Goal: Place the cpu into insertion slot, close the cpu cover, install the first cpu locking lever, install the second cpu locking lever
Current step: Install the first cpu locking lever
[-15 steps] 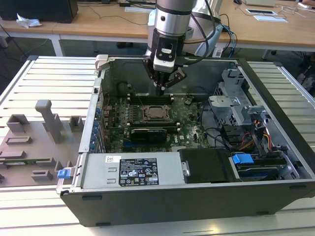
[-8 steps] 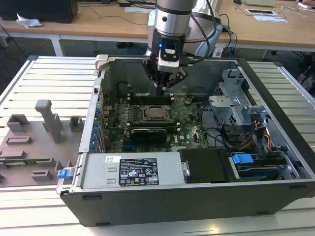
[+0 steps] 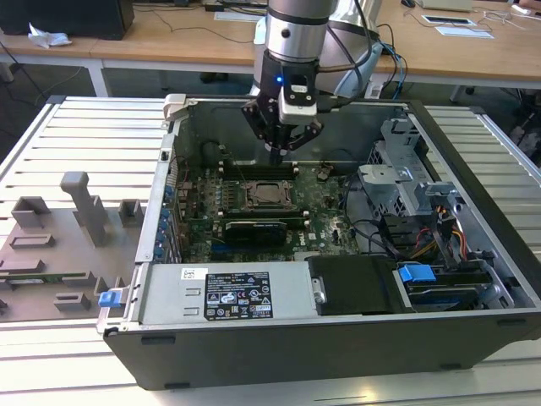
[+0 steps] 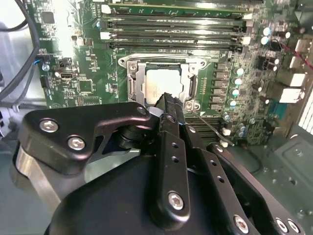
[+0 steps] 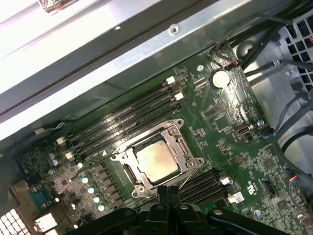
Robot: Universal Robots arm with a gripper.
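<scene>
The cpu (image 5: 156,160) (image 4: 162,82) (image 3: 269,193), a pale beige-silver square, lies in the socket on the green motherboard. The cpu cover (image 5: 172,130) (image 4: 135,81), a silver-grey frame, lies flat around it, and the chip shows through its window. A thin wire locking lever (image 5: 190,177) runs along one side of the frame. My gripper (image 3: 280,150) (image 4: 168,99) (image 5: 168,189) hangs a little above the socket's edge. Its black fingers are pressed together with nothing between them. In both wrist views the fingertips sit just off the frame's edge.
The open computer case (image 3: 161,194) holds memory slots (image 5: 122,120) beside the socket, a black card (image 3: 254,230), a labelled grey power supply (image 3: 228,292), and drive cages with cables (image 3: 414,211) on the exterior view's right. Grey fixtures (image 3: 84,207) stand on the slatted table at the left.
</scene>
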